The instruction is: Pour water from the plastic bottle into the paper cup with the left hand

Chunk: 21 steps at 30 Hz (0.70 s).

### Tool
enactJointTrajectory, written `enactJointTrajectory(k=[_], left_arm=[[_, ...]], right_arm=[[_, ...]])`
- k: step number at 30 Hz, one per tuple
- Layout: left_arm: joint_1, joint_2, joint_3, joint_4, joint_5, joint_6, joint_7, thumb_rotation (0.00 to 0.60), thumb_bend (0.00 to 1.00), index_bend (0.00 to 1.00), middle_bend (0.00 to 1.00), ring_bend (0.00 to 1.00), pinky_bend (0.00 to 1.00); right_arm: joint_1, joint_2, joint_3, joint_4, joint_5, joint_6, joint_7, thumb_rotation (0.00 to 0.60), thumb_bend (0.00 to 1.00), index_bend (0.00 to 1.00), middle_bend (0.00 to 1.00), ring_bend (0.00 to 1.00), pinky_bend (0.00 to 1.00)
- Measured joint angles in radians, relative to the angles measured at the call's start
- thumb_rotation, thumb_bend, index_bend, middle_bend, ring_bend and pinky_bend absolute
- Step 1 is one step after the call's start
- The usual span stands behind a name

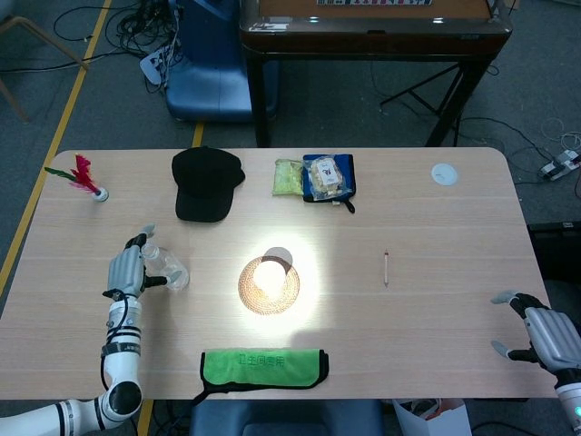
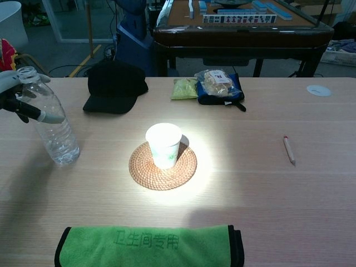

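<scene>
We note a pale wood-grain surface (image 1: 436,245) with rounded corners, a bright pool of light falling at its middle. The floor (image 1: 91,100) is grey, marked with yellow lines (image 1: 54,136). Behind stands a dark-framed mahjong table (image 2: 233,25); a blue chair (image 1: 213,64) sits beside it. Cables (image 1: 136,27) lie tangled on the floor at rear left.
</scene>
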Motion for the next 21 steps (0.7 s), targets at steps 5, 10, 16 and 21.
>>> enactJointTrajectory(k=[5, 10, 16, 21], left_arm=[[0.01, 0.031, 0.007, -0.044, 0.005, 0.008, 0.0, 0.6, 0.0, 0.1, 0.16, 0.13, 0.44], [0.023, 0.069, 0.02, -0.077, 0.026, 0.019, 0.001, 0.6, 0.0, 0.1, 0.16, 0.13, 0.44], [0.042, 0.103, 0.029, -0.102, 0.025, 0.021, -0.016, 0.6, 0.0, 0.1, 0.16, 0.13, 0.44], [0.055, 0.129, 0.033, -0.116, 0.015, 0.012, -0.036, 0.6, 0.0, 0.1, 0.16, 0.13, 0.44]], right_arm=[[0.0, 0.0, -0.001, -0.003, -0.003, 0.002, -0.003, 0.6, 0.2, 0.3, 0.22, 0.19, 0.37], [0.0, -0.001, -0.002, -0.003, -0.003, 0.002, -0.006, 0.6, 0.2, 0.3, 0.22, 0.19, 0.37], [0.0, -0.004, -0.004, -0.004, -0.003, 0.0, -0.013, 0.6, 0.2, 0.3, 0.22, 0.19, 0.37], [0.001, -0.006, -0.004, -0.003, 0.0, -0.002, -0.017, 0.6, 0.2, 0.3, 0.22, 0.19, 0.37]])
